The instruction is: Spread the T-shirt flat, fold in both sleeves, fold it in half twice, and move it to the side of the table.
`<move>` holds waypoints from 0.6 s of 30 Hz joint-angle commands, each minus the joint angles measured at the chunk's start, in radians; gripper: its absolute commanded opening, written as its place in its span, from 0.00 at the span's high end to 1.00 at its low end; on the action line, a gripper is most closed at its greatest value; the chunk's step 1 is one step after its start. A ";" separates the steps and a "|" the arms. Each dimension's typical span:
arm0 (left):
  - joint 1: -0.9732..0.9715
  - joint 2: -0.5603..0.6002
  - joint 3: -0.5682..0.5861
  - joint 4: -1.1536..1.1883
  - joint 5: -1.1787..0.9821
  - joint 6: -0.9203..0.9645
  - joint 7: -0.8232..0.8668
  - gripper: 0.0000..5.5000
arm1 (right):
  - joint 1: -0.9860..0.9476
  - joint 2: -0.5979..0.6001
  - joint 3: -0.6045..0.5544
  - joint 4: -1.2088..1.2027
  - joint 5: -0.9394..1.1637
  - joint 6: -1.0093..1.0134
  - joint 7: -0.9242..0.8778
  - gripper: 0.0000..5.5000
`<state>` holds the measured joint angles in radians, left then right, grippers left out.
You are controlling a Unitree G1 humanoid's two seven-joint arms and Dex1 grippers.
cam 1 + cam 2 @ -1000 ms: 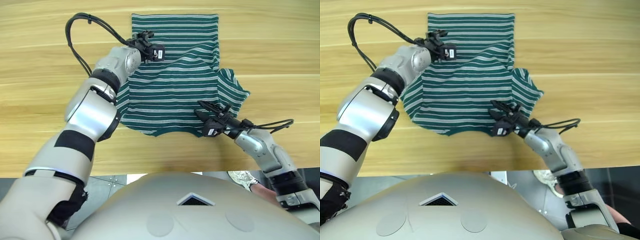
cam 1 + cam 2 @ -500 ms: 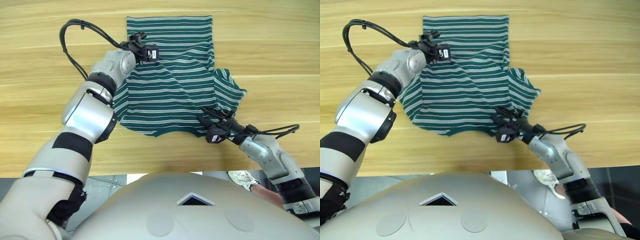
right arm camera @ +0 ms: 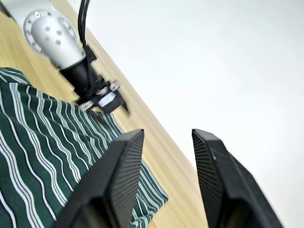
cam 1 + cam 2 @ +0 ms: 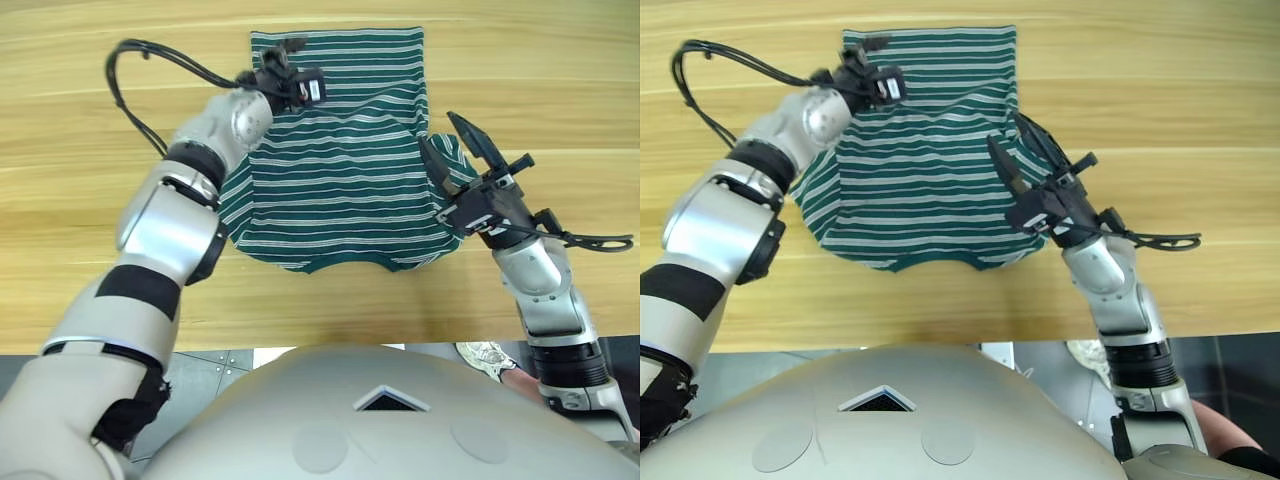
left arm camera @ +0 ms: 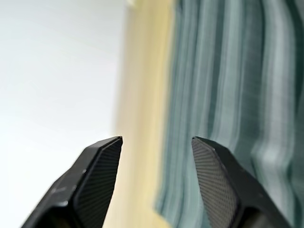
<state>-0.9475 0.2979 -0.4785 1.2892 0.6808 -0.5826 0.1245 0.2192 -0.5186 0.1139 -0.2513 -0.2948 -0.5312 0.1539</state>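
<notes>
The T-shirt [image 4: 340,170] is lying on the table [image 4: 560,80] in front of the robot, mostly spread, with its straight hem at the far side and its neck opening at the near edge. Shallow wrinkles are running across its middle. Its right sleeve [image 4: 468,172] is sticking out in a bunched flap, while the shirt's left side is passing under the left forearm.

The left arm is holding a long, nearly straight pose, stretched out from the shoulder over the left side of the shirt. Its wrist is sitting at the far left corner of the shirt, and the left gripper [image 4: 288,55] is pointing toward the hem there. In the left wrist view its 2 fingers [image 5: 102,166] are standing clearly apart with nothing between them, framing the shirt's edge and bare table. A black cable [image 4: 125,75] is looping up from that wrist.

The right arm is bending at the elbow near the table's near edge, its forearm angling up and forward. The right gripper [image 4: 437,130] is hanging above the right sleeve, tilted upward, its fingers partly open and gripping nothing. The right wrist view is looking past those fingers [image 3: 121,175] to the shirt and the left gripper at its far corner.
</notes>
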 commanded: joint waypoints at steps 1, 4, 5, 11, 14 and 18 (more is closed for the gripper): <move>0.091 0.229 0.070 -0.237 -0.016 -0.132 0.090 0.51 | 0.006 -0.001 -0.016 0.059 -0.041 -0.010 -0.006 0.66; 0.517 0.490 0.236 -0.671 -0.084 -0.102 0.037 0.51 | -0.031 -0.028 -0.068 0.202 -0.208 0.018 -0.130 0.66; 0.700 0.549 0.303 -0.797 -0.084 -0.056 0.031 0.51 | -0.036 -0.034 -0.078 0.234 -0.248 0.024 -0.165 0.66; 1.444 0.553 0.476 -1.233 -0.145 0.058 -0.052 0.51 | -0.112 0.002 -0.035 0.274 -0.264 0.010 -0.177 0.66; 1.546 0.525 0.532 -1.370 -0.139 0.107 -0.086 0.51 | -0.134 -0.012 -0.029 0.293 -0.270 0.002 -0.169 0.66; 1.701 0.462 0.717 -1.487 -0.113 0.264 -0.099 0.51 | -0.135 -0.039 -0.048 0.308 -0.264 -0.006 -0.165 0.66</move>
<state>0.6834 0.7794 0.1555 -0.1691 0.5434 -0.4049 0.0467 0.0929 -0.5343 0.0805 0.0426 -0.5611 -0.5343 -0.0084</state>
